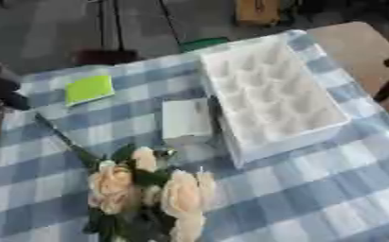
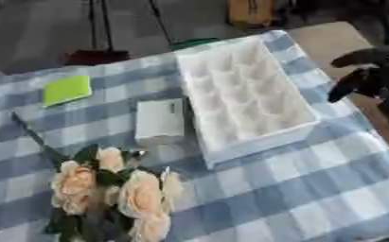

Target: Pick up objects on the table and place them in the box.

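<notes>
The right hand hangs at the right edge of the right eye view, over the bare tan corner of the desk just past the checked cloth. Its dark fingers are bent downward and stand apart from one another; nothing lies between them and they touch nothing that can be made out. The left hand shows only as a dark shape at the left edge of the left eye view, above the cloth's far left side; whether its fingers are spread or closed cannot be told.

Just to the left of the right hand, close but apart from it, lies the white box, a shallow tray with rows of moulded hollows, set askew on the cloth. Beside the box, touching or nearly touching its left wall, lies a small white flat packet. Further left, nearer the left hand, a lime-green square pad lies flat. Toward the near edge, well apart from both hands, a bunch of peach roses lies with its dark stem pointing toward the left hand.
</notes>
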### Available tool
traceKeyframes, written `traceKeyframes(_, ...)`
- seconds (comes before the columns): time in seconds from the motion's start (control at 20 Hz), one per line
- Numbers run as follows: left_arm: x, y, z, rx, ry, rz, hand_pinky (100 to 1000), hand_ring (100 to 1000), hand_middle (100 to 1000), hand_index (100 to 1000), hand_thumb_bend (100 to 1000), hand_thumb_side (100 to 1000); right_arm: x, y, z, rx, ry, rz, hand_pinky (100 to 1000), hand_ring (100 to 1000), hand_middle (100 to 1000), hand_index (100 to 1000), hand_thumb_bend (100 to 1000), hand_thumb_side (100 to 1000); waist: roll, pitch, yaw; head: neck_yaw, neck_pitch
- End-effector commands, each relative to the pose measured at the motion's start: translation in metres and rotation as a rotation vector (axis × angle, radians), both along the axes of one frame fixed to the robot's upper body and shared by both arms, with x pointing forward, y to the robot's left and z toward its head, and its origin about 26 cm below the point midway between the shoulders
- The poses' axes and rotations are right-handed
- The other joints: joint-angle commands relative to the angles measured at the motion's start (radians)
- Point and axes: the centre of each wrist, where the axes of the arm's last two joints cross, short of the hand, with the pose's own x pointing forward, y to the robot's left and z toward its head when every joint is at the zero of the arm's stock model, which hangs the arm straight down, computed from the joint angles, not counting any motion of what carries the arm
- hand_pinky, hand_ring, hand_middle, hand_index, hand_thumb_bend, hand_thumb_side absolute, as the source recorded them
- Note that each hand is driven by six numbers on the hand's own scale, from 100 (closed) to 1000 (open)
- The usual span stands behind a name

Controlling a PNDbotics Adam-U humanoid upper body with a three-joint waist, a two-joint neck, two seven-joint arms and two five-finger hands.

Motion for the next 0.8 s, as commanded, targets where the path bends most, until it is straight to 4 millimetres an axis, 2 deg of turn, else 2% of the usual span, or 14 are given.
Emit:
traceKeyframes(0.05,-0.0016,0.0006,0.0085,0.015,-0.031,-0.01,576,581,616,835,201,809,-0.0031,-0.0029,0.0104,-0.026,-0.03,-0.003,578,592,747,797,100,736,-0.004,-0.013,0.0,0.001,-0.002)
traceKeyframes(0.4,-0.0016,0.0012,0.0088,0.018,-0.034,-0.01,577,586,617,835,197,808,-0.0033,-0.0034,0.0102,-0.025,-0.03,-0.008,578,592,746,795,100,738,-0.003,-0.011,-0.002,0.001,-0.004)
traceKeyframes(0.45,-0.0016,0.0012,0.0089,0.019,-0.034,-0.01,578,587,617,835,229,826,-0.0033,-0.0034,0.0102,-0.025,-0.031,-0.008,578,592,744,793,100,718,-0.003,-0.011,-0.001,0.0,-0.004)
traceKeyframes(0.5,-0.0016,0.0014,0.009,0.02,-0.037,-0.01,579,588,617,835,201,800,-0.0032,-0.0033,0.0103,-0.025,-0.03,-0.008,578,591,745,793,100,740,-0.001,-0.01,-0.002,0.001,-0.004)
traceKeyframes(0.75,-0.0017,0.0019,0.0094,0.035,-0.043,-0.018,580,588,618,836,204,790,-0.0032,-0.0028,0.0103,-0.026,-0.03,-0.006,578,591,745,793,100,738,0.0,-0.01,-0.004,-0.001,0.001)
traceKeyframes(0.8,-0.0018,0.0028,0.0102,0.059,-0.048,-0.024,588,590,621,837,228,725,-0.0032,-0.003,0.0102,-0.027,-0.029,-0.007,578,591,744,791,100,738,0.001,-0.01,-0.005,-0.001,-0.002)
